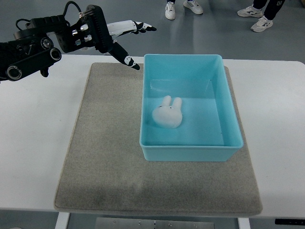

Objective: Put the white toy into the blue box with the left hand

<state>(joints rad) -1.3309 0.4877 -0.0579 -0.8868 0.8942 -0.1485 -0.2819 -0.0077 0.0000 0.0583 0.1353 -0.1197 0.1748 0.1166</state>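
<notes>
Grey mat [109, 157] is spread on the worktop [38, 143]; on it the blue box [190, 149] holds the white toy [167, 113], ears pointing away; the left hand [121, 45], fingers spread and empty, is seen up-left, close by the box's corner.

A grey felt-like mat [107, 157] lies flat on the white tabletop [33, 143], covering most of its middle and reaching close to the near edge, with bare white surface showing to the left, right and far side of it. Beyond the tabletop's far edge stretches a grey floor [214, 36] with a dull sheen. At the top of the view stand people's feet in white sneakers: one pair [183, 7] near the middle and another pair [256, 18] towards the right, with dark trouser legs above them.
</notes>
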